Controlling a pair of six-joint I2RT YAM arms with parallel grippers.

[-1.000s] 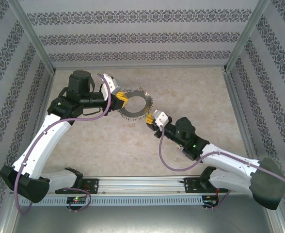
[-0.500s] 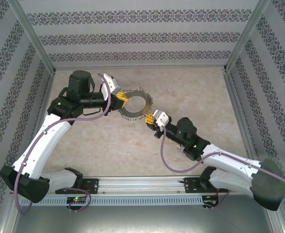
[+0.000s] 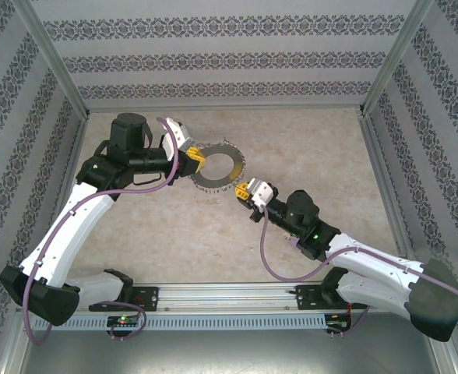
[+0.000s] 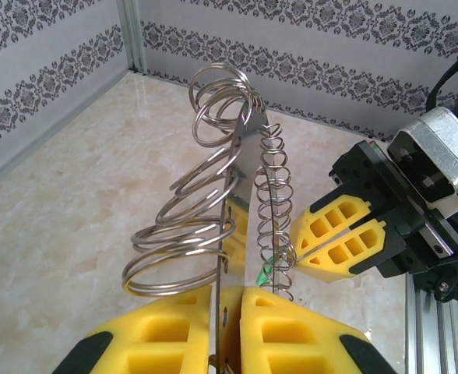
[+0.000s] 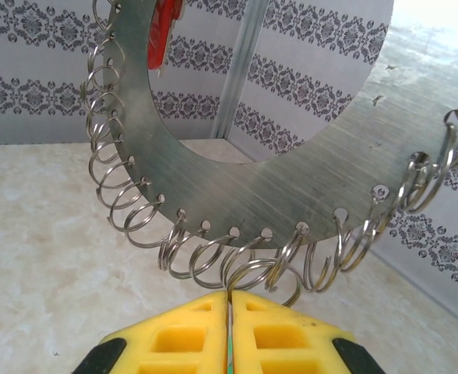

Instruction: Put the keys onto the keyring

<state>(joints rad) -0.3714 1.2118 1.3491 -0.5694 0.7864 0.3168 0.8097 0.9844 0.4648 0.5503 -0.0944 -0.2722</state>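
The keyring [image 3: 213,181], a flat grey metal ring fringed with wire loops, is held off the table by my left gripper [image 3: 195,160], which is shut on its left rim. In the left wrist view the plate [image 4: 248,164] stands edge-on between the yellow pads [image 4: 167,343]. My right gripper [image 3: 243,189] is at the ring's lower right rim, its tips against the wire loops [image 5: 291,265]. It is slightly open with a thin green sliver of a key's tag [image 5: 229,360] between the pads. A red tag [image 5: 165,27] hangs by the ring's [image 5: 291,195] far side.
The beige table [image 3: 315,148] is fenced by patterned walls [image 3: 229,58] on three sides, with metal posts at the corners. A metal rail [image 3: 229,300] with both arm bases runs along the near edge.
The right arm has shifted slightly to the right and its gripper has turned a little at the ring's rim, with the jaws closing tighter. The left arm and the ring have stayed put.
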